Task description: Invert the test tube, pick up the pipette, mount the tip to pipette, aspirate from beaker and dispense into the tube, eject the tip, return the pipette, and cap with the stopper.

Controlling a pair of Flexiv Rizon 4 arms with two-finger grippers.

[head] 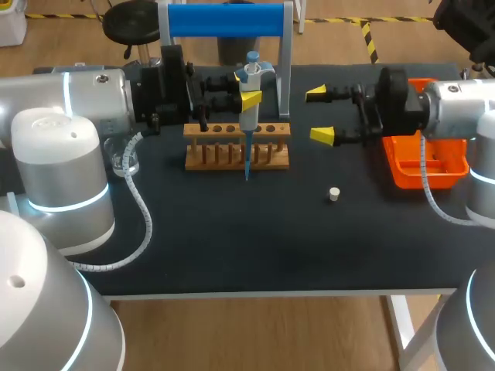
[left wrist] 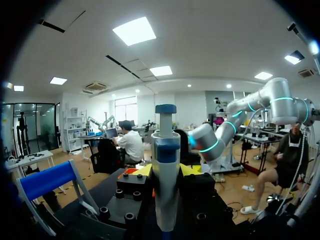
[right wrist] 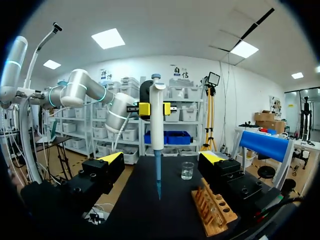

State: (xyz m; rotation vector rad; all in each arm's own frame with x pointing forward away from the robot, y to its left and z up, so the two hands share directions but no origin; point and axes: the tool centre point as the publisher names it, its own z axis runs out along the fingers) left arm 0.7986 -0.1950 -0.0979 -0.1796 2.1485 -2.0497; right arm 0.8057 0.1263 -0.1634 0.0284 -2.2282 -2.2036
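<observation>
White pipette [head: 249, 120] with blue tip [head: 247, 158] stands clamped in left gripper [head: 245, 89]; right gripper [head: 319, 114] gapes wide.

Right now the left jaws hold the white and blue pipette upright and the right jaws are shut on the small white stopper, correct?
No. The right jaws stand open and empty; the small white stopper lies on the black table, apart from them, as the head view shows. The left jaws do hold the white and blue pipette upright.
</observation>
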